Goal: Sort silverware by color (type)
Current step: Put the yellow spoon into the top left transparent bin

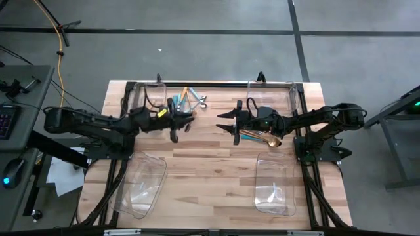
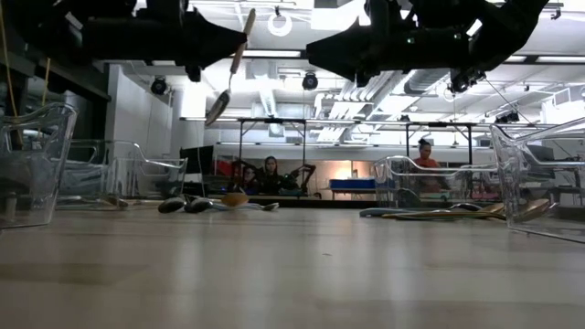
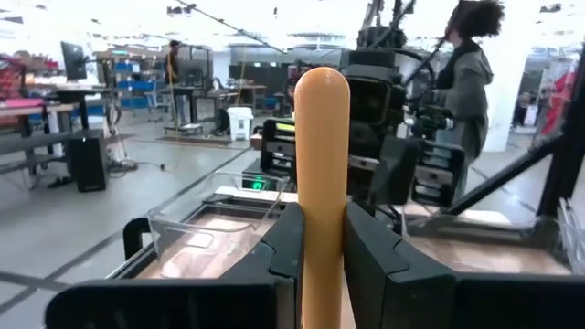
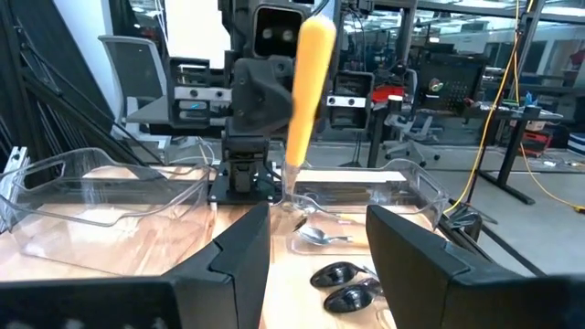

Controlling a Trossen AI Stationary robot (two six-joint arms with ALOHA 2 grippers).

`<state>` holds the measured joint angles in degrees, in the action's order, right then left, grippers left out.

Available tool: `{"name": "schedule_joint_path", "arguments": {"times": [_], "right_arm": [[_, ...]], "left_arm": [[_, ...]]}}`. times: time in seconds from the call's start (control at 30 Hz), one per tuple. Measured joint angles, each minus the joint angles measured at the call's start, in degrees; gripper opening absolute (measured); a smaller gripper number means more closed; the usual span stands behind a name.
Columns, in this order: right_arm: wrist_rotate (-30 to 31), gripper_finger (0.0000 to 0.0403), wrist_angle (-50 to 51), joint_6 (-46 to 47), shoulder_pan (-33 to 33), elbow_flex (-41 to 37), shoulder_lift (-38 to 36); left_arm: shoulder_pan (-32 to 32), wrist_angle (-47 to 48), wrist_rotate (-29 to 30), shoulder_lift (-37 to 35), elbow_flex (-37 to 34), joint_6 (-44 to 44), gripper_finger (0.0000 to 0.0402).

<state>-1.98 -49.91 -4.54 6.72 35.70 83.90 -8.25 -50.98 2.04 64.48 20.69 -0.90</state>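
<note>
My left gripper point(image 3: 322, 265) is closed narrow on an orange-handled spoon point(image 2: 228, 66), the fingers point(image 3: 281, 247) pinching the handle on both sides partway along its length. In the low view the spoon hangs tilted above the worktop point(image 1: 210, 164) with its bowl pointing down, well clear of the wood. I judge it light and rigid: a smooth, rounded handle that could pivot or slide between the pads if I swing fast, so a hold near mid-handle, as now, seems the safest place. The piece is not fragile, but a drop would send it bouncing.

My right gripper point(image 4: 315, 251) stands fairly wide and holds nothing; it faces the left arm across the middle of the worktop, with the orange handle showing between its fingers farther off.

Below and beyond, a small pile of silverware point(image 1: 191, 98) lies near the far edge, just beside the left gripper, and gold pieces point(image 1: 261, 137) lie under the right arm next to a clear bin point(image 1: 270, 98). Dark spoons point(image 4: 340, 283) rest on the wood ahead of the right gripper. Two more clear bins point(image 1: 141, 183) sit at the near side.
</note>
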Motion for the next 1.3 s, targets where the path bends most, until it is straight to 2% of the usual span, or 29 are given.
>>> {"name": "schedule_joint_path", "arguments": {"times": [0.77,0.83,0.93,1.0,1.13,1.3], "right_arm": [[0.0,0.0167,0.87,-1.51,0.0,0.0,0.0],[0.0,0.0168,0.87,-1.51,0.0,0.0,0.0],[0.0,0.0167,0.87,-1.51,0.0,0.0,0.0],[0.0,0.0168,0.89,-1.49,0.0,0.0,0.0],[0.01,0.0167,1.17,-1.48,0.0,0.0,0.0],[0.02,0.0167,1.24,-1.46,0.02,0.0,0.0]], "left_arm": [[0.11,-1.79,0.36,-0.01,0.04,0.1,0.0036],[0.11,-1.77,1.93,-0.38,0.04,-0.5,0.0036],[0.0,0.47,8.34,-2.87,0.84,-1.56,0.0036],[-0.43,9.07,13.93,-5.68,3.15,-1.0,0.0036],[-1.68,39.0,27.47,-11.02,13.47,-0.51,0.0036],[-2.58,75.41,47.88,-11.31,25.8,-9.44,0.0036]]}}
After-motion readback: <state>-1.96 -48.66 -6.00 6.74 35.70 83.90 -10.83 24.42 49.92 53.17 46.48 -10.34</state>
